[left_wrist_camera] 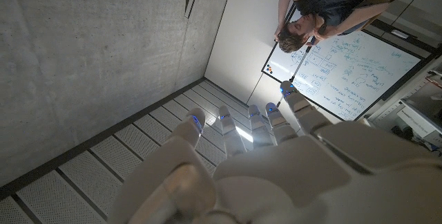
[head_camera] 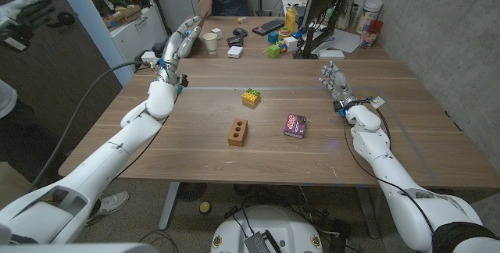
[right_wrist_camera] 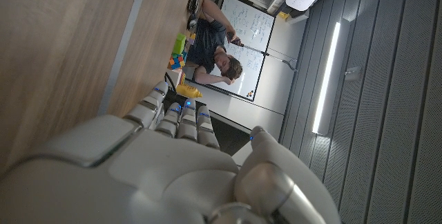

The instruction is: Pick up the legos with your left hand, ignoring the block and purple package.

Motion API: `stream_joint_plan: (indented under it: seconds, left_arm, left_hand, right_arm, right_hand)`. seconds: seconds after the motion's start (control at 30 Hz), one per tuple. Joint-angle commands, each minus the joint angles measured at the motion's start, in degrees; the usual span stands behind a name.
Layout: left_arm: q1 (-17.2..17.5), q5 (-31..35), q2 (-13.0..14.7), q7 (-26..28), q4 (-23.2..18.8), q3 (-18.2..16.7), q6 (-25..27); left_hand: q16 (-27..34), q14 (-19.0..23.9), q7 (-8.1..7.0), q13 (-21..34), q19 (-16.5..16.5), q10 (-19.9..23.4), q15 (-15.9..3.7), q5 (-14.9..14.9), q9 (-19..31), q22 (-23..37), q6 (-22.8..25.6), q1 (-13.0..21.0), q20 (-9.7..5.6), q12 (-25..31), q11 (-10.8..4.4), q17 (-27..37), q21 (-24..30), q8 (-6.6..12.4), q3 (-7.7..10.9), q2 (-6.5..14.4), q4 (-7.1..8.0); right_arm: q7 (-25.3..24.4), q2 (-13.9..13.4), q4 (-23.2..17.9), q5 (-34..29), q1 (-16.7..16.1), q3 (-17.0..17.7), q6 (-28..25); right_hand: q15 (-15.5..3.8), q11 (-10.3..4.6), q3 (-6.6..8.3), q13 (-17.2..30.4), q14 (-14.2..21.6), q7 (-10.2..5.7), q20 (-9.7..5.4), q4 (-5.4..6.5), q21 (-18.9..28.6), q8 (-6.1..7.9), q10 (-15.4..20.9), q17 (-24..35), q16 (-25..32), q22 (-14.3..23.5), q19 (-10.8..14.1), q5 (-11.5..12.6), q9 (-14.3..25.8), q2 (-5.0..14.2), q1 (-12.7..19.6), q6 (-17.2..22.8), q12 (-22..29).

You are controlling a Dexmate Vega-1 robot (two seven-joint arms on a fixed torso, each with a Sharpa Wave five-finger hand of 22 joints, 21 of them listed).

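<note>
Nearest the head camera, both arms reach up the frame; the left hand (head_camera: 181,44) hangs raised at upper left, empty, fingers straight and slightly apart. Mid-frame sit the legos (head_camera: 251,97), above the brown block (head_camera: 237,132) and purple package (head_camera: 294,125). Best to descend from above, clear of both.

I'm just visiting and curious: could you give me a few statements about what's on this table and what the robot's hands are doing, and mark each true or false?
1. The left hand holds the legos. False: it is raised with fingers apart, holding nothing; the legos lie on the table.
2. The purple package lies between the brown block and the right hand. True.
3. The block rests on top of the legos. False: they lie apart.
4. The right hand is open and holds nothing. True.
</note>
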Motion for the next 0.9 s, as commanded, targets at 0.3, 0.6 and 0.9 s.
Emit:
stream_joint_plan:
  seconds: [0.3, 0.6, 0.9]
  left_arm:
    - [-5.12, 5.78, 1.34, -2.88, -1.34, 2.25, 1.41]
    - [-6.92, 8.45, 1.89, -3.86, -2.16, 3.15, 2.24]
    - [-9.74, 10.75, 2.09, -5.87, -2.24, 4.48, 2.79]
  left_hand:
    - [-0.08, -0.22, -0.35, 0.26, 0.44, -0.41, -1.82, -0.13, 0.16, 0.14, -0.28, 0.62, 0.16, -0.25, -0.36, 0.13, -0.22, -0.40, -0.28, -1.16, -0.93]
    - [-0.27, -0.91, -0.41, 0.26, 0.14, -1.07, -1.94, 0.09, 0.16, 0.16, -0.87, 1.40, 1.02, -0.52, -0.58, 0.12, -0.75, -0.68, -0.50, -1.37, -1.75]
    - [-0.30, -1.32, -0.42, 0.26, 0.04, -1.57, -2.20, 0.22, 0.18, 0.17, -0.86, 1.94, 1.17, -0.67, -0.83, 0.12, -1.08, -0.67, -0.70, -1.50, -2.29]
  right_arm:
    - [0.79, 0.16, 1.10, 0.12, 0.23, 0.69, 0.86]
    - [1.38, -0.02, 0.86, 0.17, -0.17, 0.74, 1.04]
    - [2.01, -0.16, 0.46, 0.28, -0.76, 0.65, 1.20]
  right_hand:
    - [0.19, -0.06, -0.14, 0.26, 0.30, -0.28, -0.06, 0.02, 0.54, 0.22, 0.52, 0.11, 0.22, 0.14, 0.49, 0.24, 0.14, -0.42, 0.16, 0.70, 0.53]
    - [0.24, 0.09, -0.23, 0.26, 0.36, -0.22, -0.12, 0.03, 0.53, 0.21, 0.58, 0.10, 0.22, 0.14, 0.49, 0.24, 0.14, -0.52, 0.08, 0.76, 0.52]
    - [0.33, 0.18, -0.36, 0.26, 0.33, -0.16, -0.17, 0.02, 0.52, 0.20, 0.68, 0.10, 0.17, 0.13, 0.50, 0.25, 0.14, -0.70, 0.00, 0.83, 0.52]
